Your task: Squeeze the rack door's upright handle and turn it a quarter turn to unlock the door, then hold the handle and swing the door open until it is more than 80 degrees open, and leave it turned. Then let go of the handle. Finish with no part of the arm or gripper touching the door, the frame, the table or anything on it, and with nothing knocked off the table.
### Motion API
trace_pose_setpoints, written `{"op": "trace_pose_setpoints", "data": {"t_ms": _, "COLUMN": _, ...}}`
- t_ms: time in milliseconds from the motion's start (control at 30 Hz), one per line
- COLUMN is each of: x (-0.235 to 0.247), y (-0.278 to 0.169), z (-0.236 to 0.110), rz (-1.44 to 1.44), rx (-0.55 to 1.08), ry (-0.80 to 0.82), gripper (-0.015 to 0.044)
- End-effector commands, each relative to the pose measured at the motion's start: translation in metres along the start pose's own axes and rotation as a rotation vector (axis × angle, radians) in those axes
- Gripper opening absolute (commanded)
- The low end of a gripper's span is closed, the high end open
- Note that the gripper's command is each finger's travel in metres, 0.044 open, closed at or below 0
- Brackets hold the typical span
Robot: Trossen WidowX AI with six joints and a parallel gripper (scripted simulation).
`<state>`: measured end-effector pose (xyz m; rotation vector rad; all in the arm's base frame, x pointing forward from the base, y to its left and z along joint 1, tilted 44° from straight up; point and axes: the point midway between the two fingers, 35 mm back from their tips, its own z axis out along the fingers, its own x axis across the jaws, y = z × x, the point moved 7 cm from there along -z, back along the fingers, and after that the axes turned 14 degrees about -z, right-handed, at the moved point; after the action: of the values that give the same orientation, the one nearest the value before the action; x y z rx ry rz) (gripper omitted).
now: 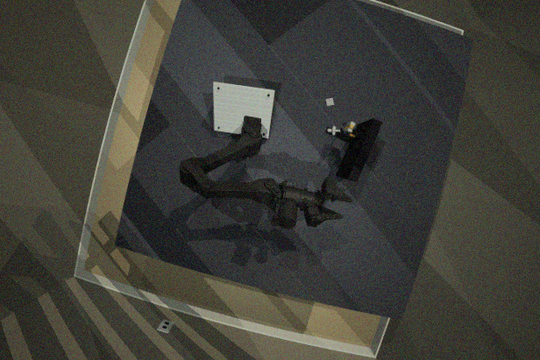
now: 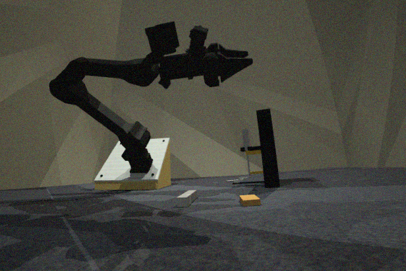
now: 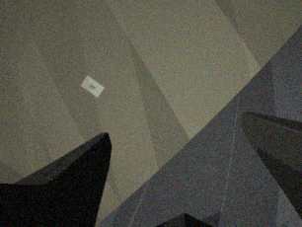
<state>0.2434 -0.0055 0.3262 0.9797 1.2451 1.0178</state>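
Note:
The dark rack frame [image 1: 361,152] [image 2: 268,151] stands upright at the right of the table. The exact angle of its thin door [image 2: 254,148] cannot be told. The pale upright handle [image 1: 334,130] [image 2: 246,139] is at the door's outer end; whether it is turned is too small to tell. My gripper [image 1: 346,208] [image 2: 249,57] [image 3: 175,129] is open and empty, high above the table, clear of handle, door and frame. Rack and door are out of the wrist view.
The arm's base stands by a white sloped board [image 1: 243,106] [image 2: 142,159] at the left. A whitish block [image 2: 187,198] and an orange block [image 2: 250,200] lie on the table in front of the rack in the exterior view. A small pale square [image 1: 330,102] lies beyond the handle.

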Motion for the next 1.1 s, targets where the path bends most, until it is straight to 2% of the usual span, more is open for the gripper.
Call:
{"op": "trace_pose_setpoints", "data": {"t_ms": 0, "x": 0.0, "y": 0.0, "z": 0.0, "rz": 0.001, "rx": 0.002, "ry": 0.001, "gripper": 0.0374}}
{"op": "trace_pose_setpoints", "data": {"t_ms": 100, "x": 0.003, "y": -0.002, "z": 0.005, "rz": 0.014, "rx": 0.031, "ry": 0.011, "gripper": 0.0295}}
{"op": "trace_pose_setpoints", "data": {"t_ms": 133, "x": 0.005, "y": -0.003, "z": 0.007, "rz": 0.021, "rx": 0.049, "ry": 0.017, "gripper": 0.029}}
{"op": "trace_pose_setpoints", "data": {"t_ms": 600, "x": 0.041, "y": -0.025, "z": 0.048, "rz": 0.139, "rx": 0.389, "ry": 0.077, "gripper": 0.029}}
{"op": "trace_pose_setpoints", "data": {"t_ms": 1067, "x": 0.087, "y": -0.05, "z": 0.074, "rz": 0.156, "rx": 0.709, "ry": 0.08, "gripper": 0.029}}
